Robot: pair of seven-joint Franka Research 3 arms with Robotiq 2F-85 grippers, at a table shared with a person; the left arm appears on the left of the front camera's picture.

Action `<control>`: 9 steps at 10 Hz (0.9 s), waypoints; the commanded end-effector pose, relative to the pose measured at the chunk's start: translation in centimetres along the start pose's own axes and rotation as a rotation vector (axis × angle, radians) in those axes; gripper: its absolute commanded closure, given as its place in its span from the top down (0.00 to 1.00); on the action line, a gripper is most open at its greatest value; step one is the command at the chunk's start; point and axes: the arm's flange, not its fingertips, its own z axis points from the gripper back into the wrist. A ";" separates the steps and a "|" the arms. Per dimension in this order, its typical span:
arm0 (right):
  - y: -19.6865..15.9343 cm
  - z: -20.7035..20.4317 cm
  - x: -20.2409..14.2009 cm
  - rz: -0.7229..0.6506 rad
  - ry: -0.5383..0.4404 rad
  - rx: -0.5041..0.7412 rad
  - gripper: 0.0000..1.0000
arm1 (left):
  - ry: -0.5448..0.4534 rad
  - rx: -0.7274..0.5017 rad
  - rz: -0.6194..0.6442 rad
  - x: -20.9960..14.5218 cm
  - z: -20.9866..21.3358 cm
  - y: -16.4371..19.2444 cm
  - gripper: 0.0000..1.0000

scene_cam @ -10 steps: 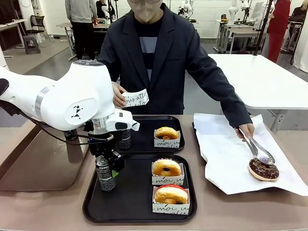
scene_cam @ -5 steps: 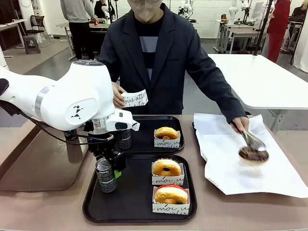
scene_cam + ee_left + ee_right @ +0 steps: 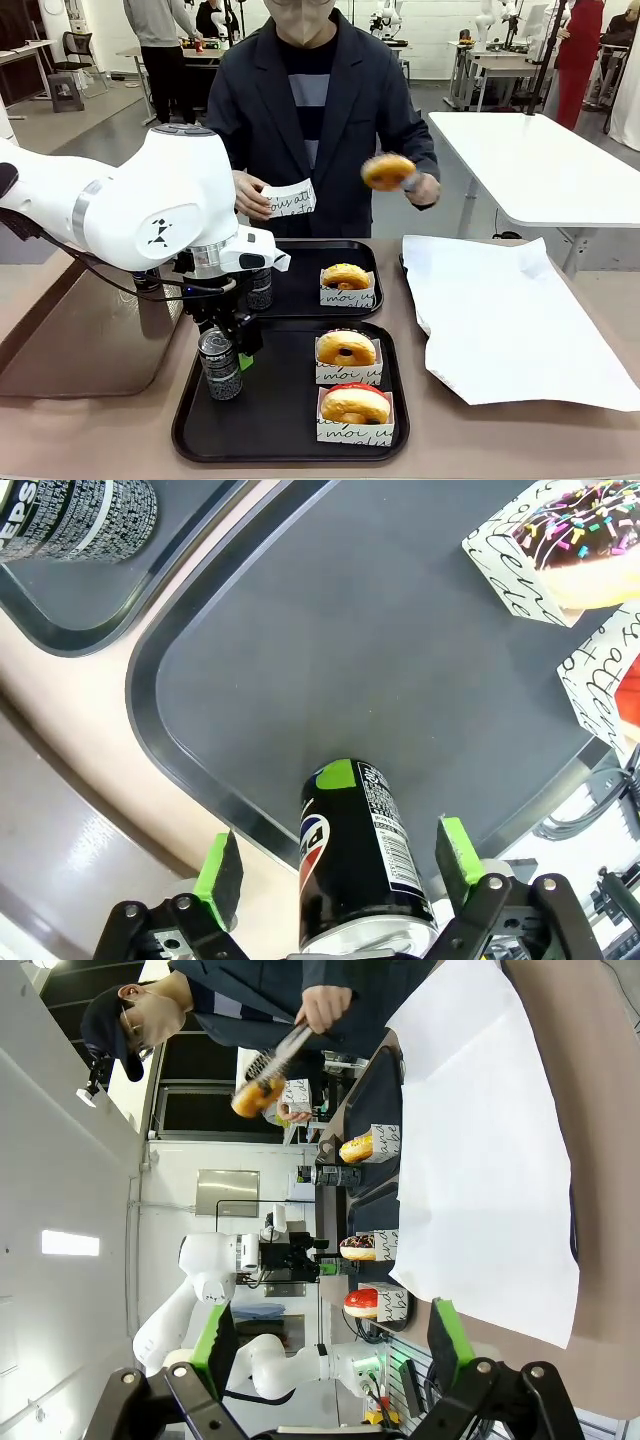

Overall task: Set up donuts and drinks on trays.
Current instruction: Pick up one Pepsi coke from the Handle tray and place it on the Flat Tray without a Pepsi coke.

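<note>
Left wrist view — can (image 3: 358, 865) stands upright between the spread, open jaws, untouched.

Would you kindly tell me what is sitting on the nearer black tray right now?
On the nearer black tray stand a Pepsi can between the open left gripper fingers and two sleeved donuts: a chocolate-iced one and a red-iced one. The gripper covers part of the can.

Large white paper sheet (image 3: 500, 320) spread over table's (image 3: 90, 440) right part; brown rectangular tray (image 3: 80, 340) at left edge; metal tongs (image 3: 283, 1048) above
</note>
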 end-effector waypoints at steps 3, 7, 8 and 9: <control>0.1 -0.1 0.2 0.018 -0.017 0.027 1.00 | -0.036 -0.039 -0.044 -0.5 0.8 -0.3 1.00; 0.1 -0.1 0.2 0.018 -0.017 0.027 1.00 | -0.073 0.151 -0.047 -2.6 7.7 -1.7 1.00; 0.1 -0.1 0.2 0.018 -0.017 0.027 1.00 | -0.078 0.196 -0.030 -3.8 10.0 -1.4 1.00; 0.1 -0.1 0.2 0.018 -0.017 0.027 1.00 | -0.105 0.203 0.007 -5.1 11.6 -0.7 1.00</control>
